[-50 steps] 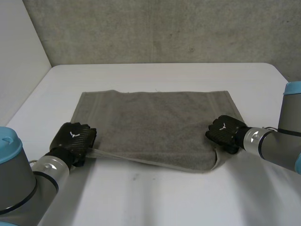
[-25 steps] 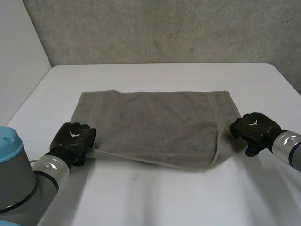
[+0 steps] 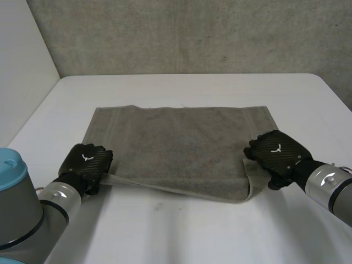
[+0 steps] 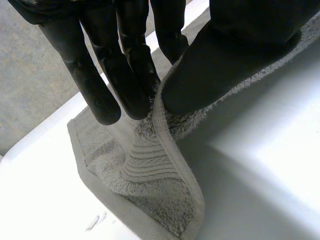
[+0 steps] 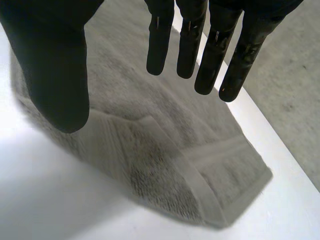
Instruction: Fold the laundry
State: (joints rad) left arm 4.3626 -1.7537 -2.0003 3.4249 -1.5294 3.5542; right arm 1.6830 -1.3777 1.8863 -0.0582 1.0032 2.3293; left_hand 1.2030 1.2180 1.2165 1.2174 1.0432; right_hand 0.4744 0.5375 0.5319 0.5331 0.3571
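The left hand (image 3: 85,163) pinches the towel (image 3: 181,143) at its near left corner; the right hand (image 3: 278,155), fingers straight, is above the near right corner.

- The white table (image 3: 192,231) fills the head view from the near edge to its far edge; its corners are rounded.
- A grey towel (image 3: 181,146) lies directly on it, about mid-table, spread out with its long sides running across.
- The towel's far edge and both far corners lie flat on the tabletop.
- Its near-left corner is raised off the table (image 4: 260,150), the hem of the towel (image 4: 150,190) standing up in a ridge.
- Its near-right corner is turned up and over, a loose flap of towel (image 5: 150,150) on the table (image 5: 50,200).
- Bare tabletop surrounds the towel on every side.
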